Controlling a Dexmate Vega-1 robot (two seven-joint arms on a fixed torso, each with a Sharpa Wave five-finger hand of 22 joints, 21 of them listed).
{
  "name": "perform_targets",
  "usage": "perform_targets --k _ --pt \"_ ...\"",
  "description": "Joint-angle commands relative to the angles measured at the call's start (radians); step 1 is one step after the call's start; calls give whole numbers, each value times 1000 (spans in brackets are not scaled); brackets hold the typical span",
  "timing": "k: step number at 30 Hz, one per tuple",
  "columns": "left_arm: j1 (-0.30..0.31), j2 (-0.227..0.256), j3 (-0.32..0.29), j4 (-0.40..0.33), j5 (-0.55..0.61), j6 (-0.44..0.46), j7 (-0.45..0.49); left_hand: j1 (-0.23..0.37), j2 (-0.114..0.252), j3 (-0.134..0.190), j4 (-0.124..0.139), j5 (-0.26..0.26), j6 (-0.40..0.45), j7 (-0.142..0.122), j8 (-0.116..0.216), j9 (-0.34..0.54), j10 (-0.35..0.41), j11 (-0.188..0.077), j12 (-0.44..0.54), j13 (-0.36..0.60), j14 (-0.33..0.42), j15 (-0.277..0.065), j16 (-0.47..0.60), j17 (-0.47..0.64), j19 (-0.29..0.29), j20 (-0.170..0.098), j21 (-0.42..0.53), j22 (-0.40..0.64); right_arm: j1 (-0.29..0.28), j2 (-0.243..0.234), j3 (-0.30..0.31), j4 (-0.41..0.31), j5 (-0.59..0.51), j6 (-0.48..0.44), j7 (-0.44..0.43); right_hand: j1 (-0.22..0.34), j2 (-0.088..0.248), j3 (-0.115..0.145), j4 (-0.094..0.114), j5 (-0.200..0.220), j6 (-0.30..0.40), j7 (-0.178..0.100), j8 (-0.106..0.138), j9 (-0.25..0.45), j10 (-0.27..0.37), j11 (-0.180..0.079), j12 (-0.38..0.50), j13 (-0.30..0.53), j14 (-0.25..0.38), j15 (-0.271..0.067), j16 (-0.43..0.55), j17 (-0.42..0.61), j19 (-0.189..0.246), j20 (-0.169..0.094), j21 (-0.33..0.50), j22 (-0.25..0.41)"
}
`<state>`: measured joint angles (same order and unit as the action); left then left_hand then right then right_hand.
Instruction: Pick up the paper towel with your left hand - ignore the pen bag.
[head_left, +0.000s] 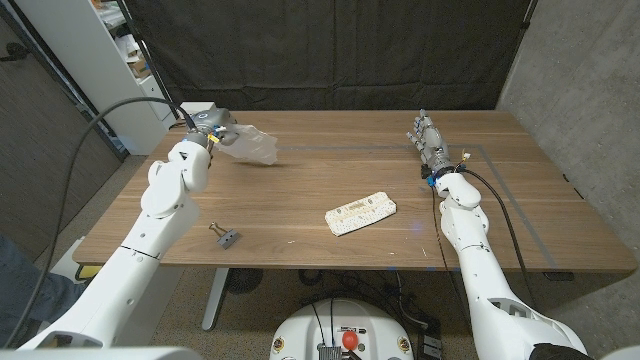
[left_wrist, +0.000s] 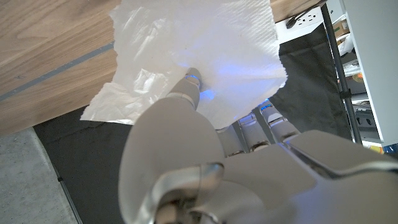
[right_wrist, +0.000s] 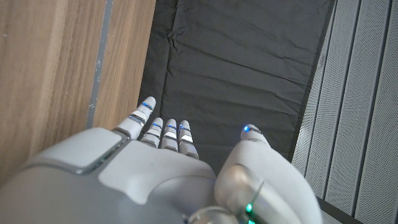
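Wooden table (head_left: 300, 180): left hand (head_left: 208, 126) pinches crumpled, seemingly translucent white paper towel (head_left: 252, 145) aloft.

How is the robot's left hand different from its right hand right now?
The left hand holds the white paper towel, while the right hand holds nothing. The left hand's fingers press into the towel; the right hand's fingers reach out straight with the thumb set apart. The left hand is at the table's far left corner; the right hand is over its far right side. Both are pale grey with small blue lights at the fingertips.
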<state>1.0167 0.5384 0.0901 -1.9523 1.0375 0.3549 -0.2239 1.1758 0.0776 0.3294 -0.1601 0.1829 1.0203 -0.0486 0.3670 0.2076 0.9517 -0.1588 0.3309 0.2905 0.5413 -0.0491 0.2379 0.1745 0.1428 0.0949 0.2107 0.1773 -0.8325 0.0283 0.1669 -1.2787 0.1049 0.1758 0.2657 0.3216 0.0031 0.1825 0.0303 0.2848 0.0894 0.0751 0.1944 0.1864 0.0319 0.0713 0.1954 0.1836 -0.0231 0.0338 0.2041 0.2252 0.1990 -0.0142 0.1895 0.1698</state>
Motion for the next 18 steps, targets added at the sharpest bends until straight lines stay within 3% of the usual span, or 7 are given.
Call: perform_targets --k 1,18 --pt "15 4 -18 -44 14 -7 -3 12 4 -4 2 2 2 3 5 3 5 3 -5 7 12 -39 0 2 6 8 0 2 4 1 -2 11 5 8 4 -2 9 -4 -2 -2 8 6 2 2 0 9 -2 3 3 6 8 3 -1 1 2 2" --pt "5 -2 -39 -70 4 -32 -16 13 4 -14 4 2 9 -2 9 4 14 0 -6 19 18 -37 -3 2 9 11 -2 2 -10 -6 0 -29 3 -12 3 0 11 -5 -4 -1 8 7 2 2 1 8 -1 3 5 6 9 3 0 1 3 1"
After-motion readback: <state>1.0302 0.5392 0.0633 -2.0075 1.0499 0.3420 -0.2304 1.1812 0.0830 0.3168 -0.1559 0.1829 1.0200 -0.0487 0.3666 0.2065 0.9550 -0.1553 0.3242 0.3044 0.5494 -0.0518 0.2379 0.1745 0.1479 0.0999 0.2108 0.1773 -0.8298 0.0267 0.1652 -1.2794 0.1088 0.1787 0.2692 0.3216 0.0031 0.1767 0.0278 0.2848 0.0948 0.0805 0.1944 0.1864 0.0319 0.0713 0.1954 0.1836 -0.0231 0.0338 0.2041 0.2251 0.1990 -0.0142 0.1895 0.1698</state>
